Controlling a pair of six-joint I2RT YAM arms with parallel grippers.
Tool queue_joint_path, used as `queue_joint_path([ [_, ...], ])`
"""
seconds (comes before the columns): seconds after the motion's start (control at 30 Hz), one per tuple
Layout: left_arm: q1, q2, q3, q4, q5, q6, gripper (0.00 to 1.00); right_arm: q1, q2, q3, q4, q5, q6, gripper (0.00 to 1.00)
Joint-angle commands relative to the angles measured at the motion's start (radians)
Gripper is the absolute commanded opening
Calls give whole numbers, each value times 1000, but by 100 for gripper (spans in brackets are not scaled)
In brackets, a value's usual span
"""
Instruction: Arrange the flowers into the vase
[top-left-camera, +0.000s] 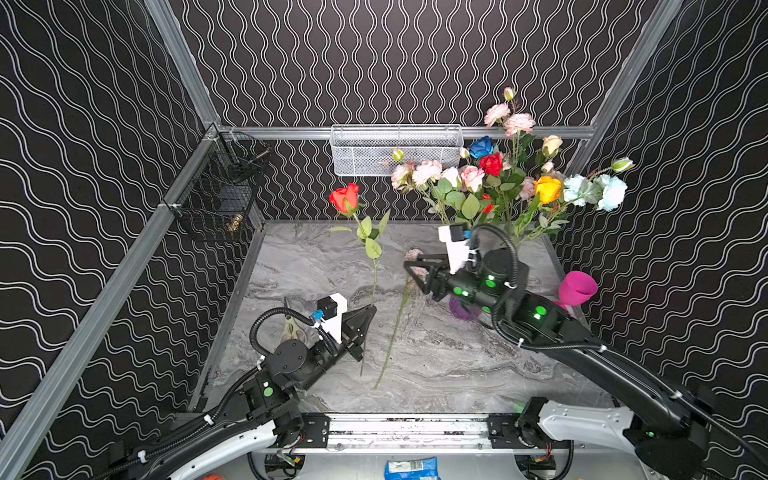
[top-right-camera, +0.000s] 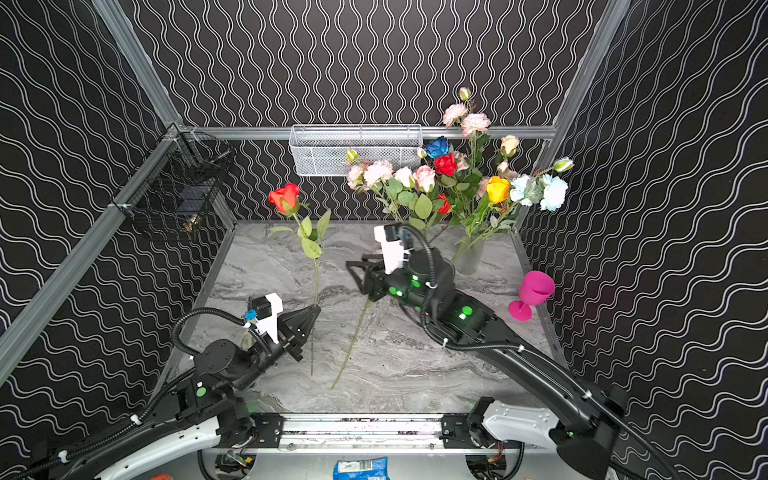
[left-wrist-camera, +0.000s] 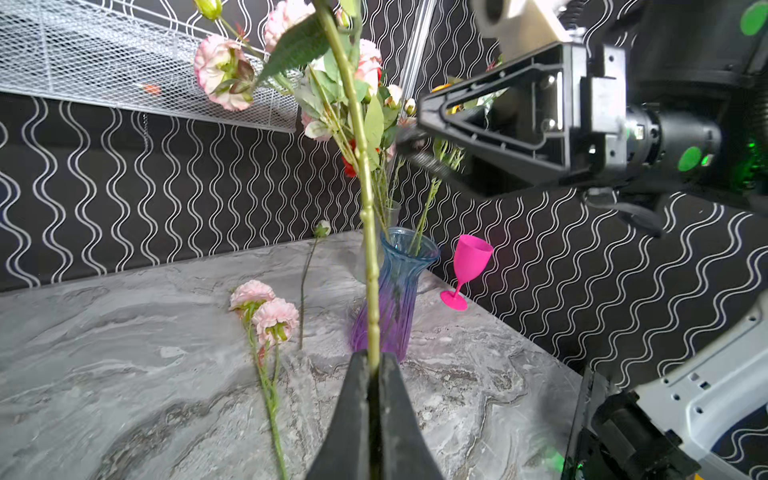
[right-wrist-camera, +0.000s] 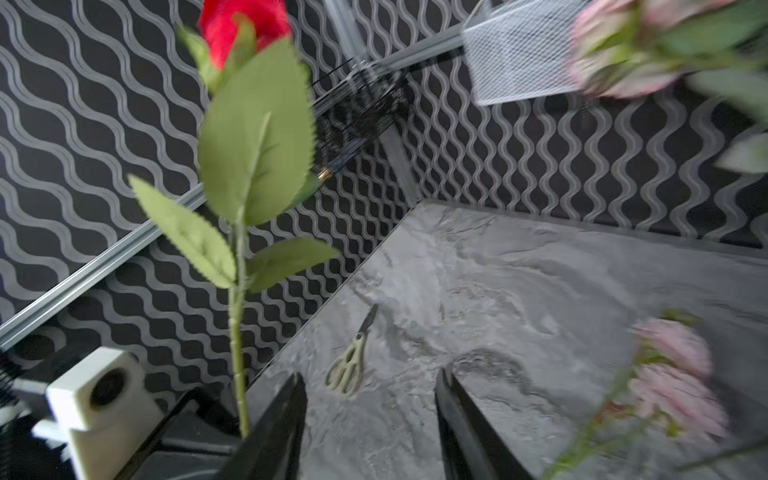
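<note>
Rose in left gripper (upright)

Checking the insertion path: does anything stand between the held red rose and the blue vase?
Yes: the right gripper, jaws open, and its arm hang over the blue vase, between it and the red rose in the left gripper.

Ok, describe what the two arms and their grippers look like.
The left arm and right arm are black with white base shells and green lights. A ribbed black cable loops at each wrist. The left gripper and right gripper have black triangular open-framed fingers beside a white camera mount.
</note>
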Motion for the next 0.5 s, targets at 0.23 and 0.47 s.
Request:
queue_joint_path([
  [0.23, 1, 14, 27, 75, -26, 17, 0, 79, 124, 44, 111, -136, -1, 48],
  [0.47, 1, -2, 28, 48, -20, 6, 0, 89, 188, 97, 129, -158, 7, 7],
])
